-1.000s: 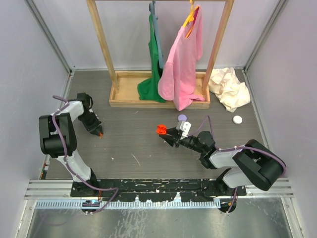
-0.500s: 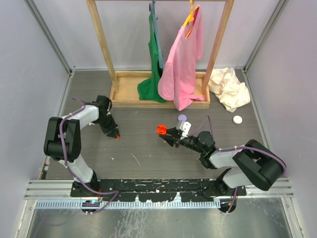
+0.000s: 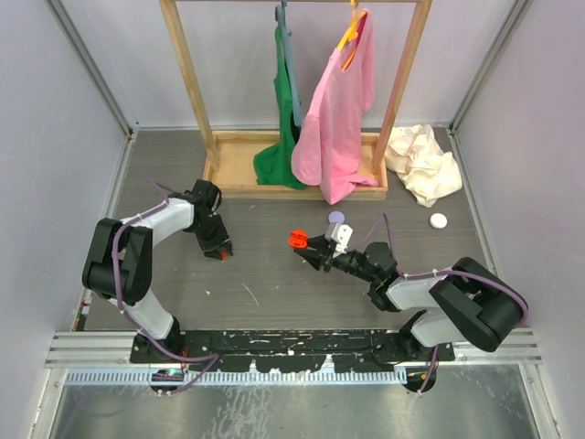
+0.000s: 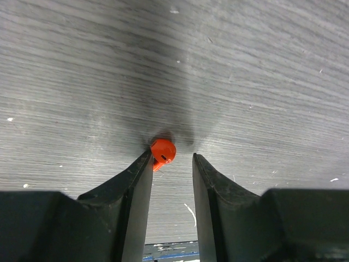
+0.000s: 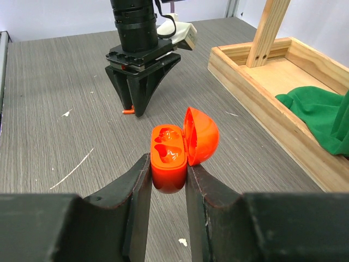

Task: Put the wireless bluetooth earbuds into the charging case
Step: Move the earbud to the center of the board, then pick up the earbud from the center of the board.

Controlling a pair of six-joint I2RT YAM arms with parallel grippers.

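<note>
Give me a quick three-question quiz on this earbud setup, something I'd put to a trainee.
1. True or false: the lid of the orange charging case stands open.
2. Where does the orange earbud lie relative to the left gripper?
3. What clamps the case? A) left gripper B) right gripper C) nothing

Key
1. True.
2. On the table, at the tip of one finger, not clamped; the jaws stand apart.
3. B.
</note>
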